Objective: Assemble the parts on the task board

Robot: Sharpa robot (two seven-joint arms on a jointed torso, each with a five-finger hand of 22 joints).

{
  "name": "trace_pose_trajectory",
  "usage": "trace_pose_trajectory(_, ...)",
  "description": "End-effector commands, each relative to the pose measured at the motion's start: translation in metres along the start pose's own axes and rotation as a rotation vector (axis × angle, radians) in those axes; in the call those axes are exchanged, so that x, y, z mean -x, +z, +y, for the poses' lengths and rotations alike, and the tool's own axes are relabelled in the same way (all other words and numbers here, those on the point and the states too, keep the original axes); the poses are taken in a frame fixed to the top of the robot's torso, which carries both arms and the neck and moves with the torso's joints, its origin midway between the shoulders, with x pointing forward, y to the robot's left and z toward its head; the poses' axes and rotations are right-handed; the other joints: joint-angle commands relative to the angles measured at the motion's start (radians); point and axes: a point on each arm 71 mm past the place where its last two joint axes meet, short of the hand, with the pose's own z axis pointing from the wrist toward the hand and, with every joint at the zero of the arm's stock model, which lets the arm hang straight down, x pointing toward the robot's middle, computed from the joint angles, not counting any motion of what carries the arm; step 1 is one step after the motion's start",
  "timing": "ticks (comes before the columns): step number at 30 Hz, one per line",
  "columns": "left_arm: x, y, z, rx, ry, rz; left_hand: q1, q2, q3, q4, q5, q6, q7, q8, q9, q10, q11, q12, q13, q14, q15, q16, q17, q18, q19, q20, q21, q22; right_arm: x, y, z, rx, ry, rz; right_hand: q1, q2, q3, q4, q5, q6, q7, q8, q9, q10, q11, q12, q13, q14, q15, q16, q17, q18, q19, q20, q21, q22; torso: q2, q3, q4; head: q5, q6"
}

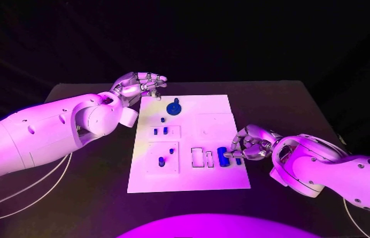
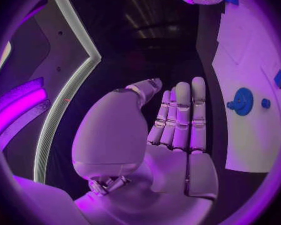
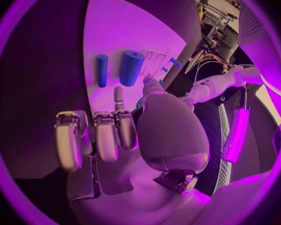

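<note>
1. dark room, black worktop with the white task board in the middle.
2. seated so far, by the look of it: blue round part with a knob at the board's far end, two small blue pegs in the block below it, and a blue piece in the near-left block. how firmly seated, can't tell.
3. still loose: blue cylinder and a thinner blue bar lying near the board's right edge, beside the outlined empty slots.
4. right hand sits just beside those two, fingers curled toward them; the right wrist view shows both parts clear of the fingers, so it's holding nothing.
5. left hand at the far-left corner off the board, fingers straight and together, holding nothing.
6. estimate: roughly half done; cylinder and bar left.
</note>
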Motion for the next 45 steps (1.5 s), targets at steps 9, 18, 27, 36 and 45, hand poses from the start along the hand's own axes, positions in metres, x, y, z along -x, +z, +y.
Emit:
trace_pose_trajectory(9,-0.002,0.000,-0.001,-0.008,-0.013,0.018,0.008,-0.001,-0.002,-0.003,0.005,-0.005,0.001,0.007,-0.001,-0.007,0.000,0.003,-0.002,-0.005,0.002,-0.004,-0.002,0.014,0.005,0.000,-0.007,-0.001,-0.011,0.006,0.006,-0.012,-0.055,0.016,-0.026,0.009,-0.031,0.001,0.005,0.012,-0.008,0.013,0.003,0.021,-0.007,0.001,0.159,0.082,-0.006,0.006,0.146,-0.013,0.089,-0.007,0.008,0.251,-0.001,-0.0009,-0.0008,0.005,-0.004)
trace_pose_trajectory(18,-0.001,-0.001,-0.001,-0.005,-0.013,0.018,0.008,-0.001,-0.002,-0.003,0.005,-0.005,0.001,0.007,-0.001,-0.007,0.000,0.003,-0.002,-0.005,0.002,-0.004,-0.002,0.014,0.005,0.000,-0.007,-0.001,-0.018,0.012,0.003,-0.036,-0.098,0.058,-0.051,0.015,-0.063,0.002,-0.013,0.024,-0.013,0.024,0.007,0.020,-0.012,-0.002,0.158,0.082,-0.010,0.007,0.149,-0.013,0.090,-0.010,0.011,0.252,-0.001,-0.0016,-0.0012,0.010,-0.006)
trace_pose_trajectory(27,-0.001,-0.001,-0.001,-0.002,-0.014,0.021,0.007,-0.001,-0.002,-0.002,0.005,-0.005,0.001,0.007,-0.002,-0.008,0.000,0.003,-0.002,-0.005,0.002,-0.004,-0.002,0.014,0.005,0.000,-0.007,-0.001,-0.033,0.019,0.007,-0.051,-0.137,0.112,-0.059,0.019,-0.075,0.002,-0.026,0.037,-0.018,0.036,0.013,0.022,-0.017,-0.003,0.159,0.082,-0.013,0.007,0.150,-0.014,0.091,-0.012,0.013,0.253,-0.001,-0.0011,-0.0003,0.012,-0.008)
trace_pose_trajectory(36,-0.001,-0.002,-0.001,0.000,-0.014,0.020,0.007,-0.001,-0.002,-0.002,0.005,-0.005,0.001,0.007,-0.002,-0.008,0.000,0.003,-0.002,-0.005,0.002,-0.004,-0.002,0.014,0.005,0.000,-0.007,-0.001,-0.036,0.020,0.008,-0.062,-0.117,0.083,0.003,0.056,-0.063,-0.004,0.028,0.055,-0.031,0.055,0.025,0.025,-0.029,-0.005,0.160,0.083,-0.024,0.007,0.153,-0.015,0.094,-0.022,0.020,0.255,-0.001,-0.0014,-0.0018,0.014,-0.006)
trace_pose_trajectory(45,0.000,-0.002,-0.001,0.002,-0.014,0.021,0.007,-0.001,-0.002,-0.002,0.005,-0.005,0.001,0.007,-0.002,-0.008,0.000,0.003,-0.002,-0.005,0.002,-0.004,-0.002,0.014,0.005,0.000,-0.007,-0.001,-0.030,0.015,0.010,-0.060,-0.002,0.010,0.047,0.104,-0.033,-0.003,0.093,0.079,-0.045,0.059,0.027,0.037,-0.042,0.002,0.169,0.084,-0.035,0.008,0.158,-0.018,0.099,-0.033,0.035,0.259,-0.001,-0.0006,-0.0015,0.017,-0.004)
